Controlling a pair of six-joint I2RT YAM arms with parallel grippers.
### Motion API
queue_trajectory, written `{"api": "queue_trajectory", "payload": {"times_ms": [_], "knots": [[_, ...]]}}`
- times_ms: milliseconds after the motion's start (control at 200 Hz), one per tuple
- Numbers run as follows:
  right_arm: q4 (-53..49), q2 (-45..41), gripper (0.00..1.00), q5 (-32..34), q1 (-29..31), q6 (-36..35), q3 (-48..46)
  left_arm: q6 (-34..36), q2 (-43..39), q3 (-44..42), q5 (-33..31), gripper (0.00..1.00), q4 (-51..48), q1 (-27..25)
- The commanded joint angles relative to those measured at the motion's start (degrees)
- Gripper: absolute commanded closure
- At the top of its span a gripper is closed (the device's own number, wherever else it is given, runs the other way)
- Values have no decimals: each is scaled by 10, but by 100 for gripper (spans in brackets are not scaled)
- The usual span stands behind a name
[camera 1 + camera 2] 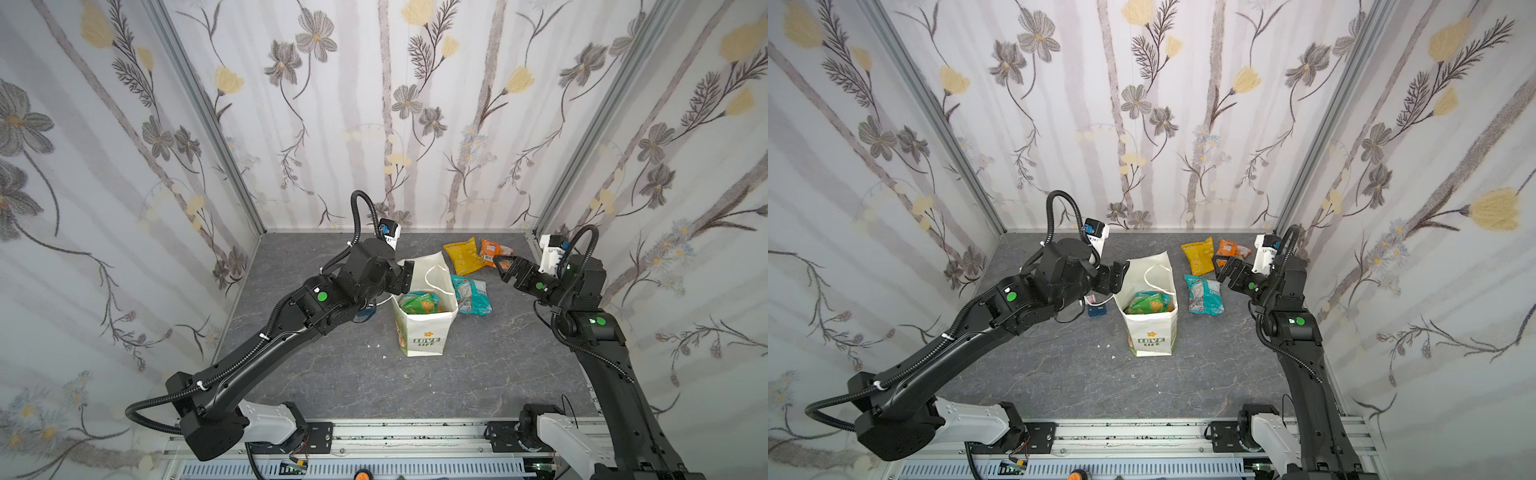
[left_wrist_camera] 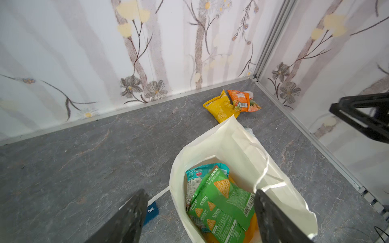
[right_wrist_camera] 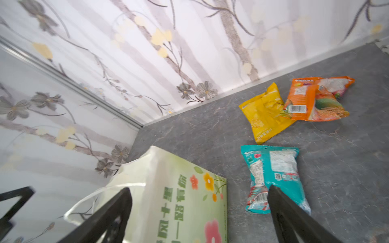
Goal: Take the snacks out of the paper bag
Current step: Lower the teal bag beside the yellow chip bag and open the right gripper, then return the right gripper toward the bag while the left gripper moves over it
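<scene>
Left gripper point(image 1: 407, 274) open, jaws short of the bag point(image 1: 424, 336) rim, holding nothing. Bag stands upright mid-table. Green packet point(image 2: 223, 202) lies on top inside, with a teal packet point(image 2: 197, 174) under it. On the table right of the bag: second teal packet point(image 1: 471, 295), yellow packet point(image 1: 463, 255), orange packet point(image 1: 492, 250). Right gripper point(image 1: 503, 268) open, empty. Packets look light, crinkly, slippery; pinch the green one's sealed edge. The bag may tip.

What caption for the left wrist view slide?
Left end effector open at the paper bag's mouth, green packet atop teal packet inside; yellow packet and orange packet out on the table.
</scene>
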Motion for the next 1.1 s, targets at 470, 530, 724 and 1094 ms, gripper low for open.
{"api": "queue_trajectory", "payload": {"times_ms": [470, 530, 724, 1094], "knots": [[-190, 39, 1, 12, 279, -55, 212, -87, 154, 121, 123, 50, -107, 45], [-190, 37, 1, 15, 281, -54, 214, -88, 166, 126, 139, 52, -108, 45], [-186, 25, 1, 18, 285, -49, 214, -93, 204, 140, 185, 53, -113, 43], [-181, 16, 1, 20, 286, -47, 204, -73, 266, 146, 196, 44, -122, 11]]}}
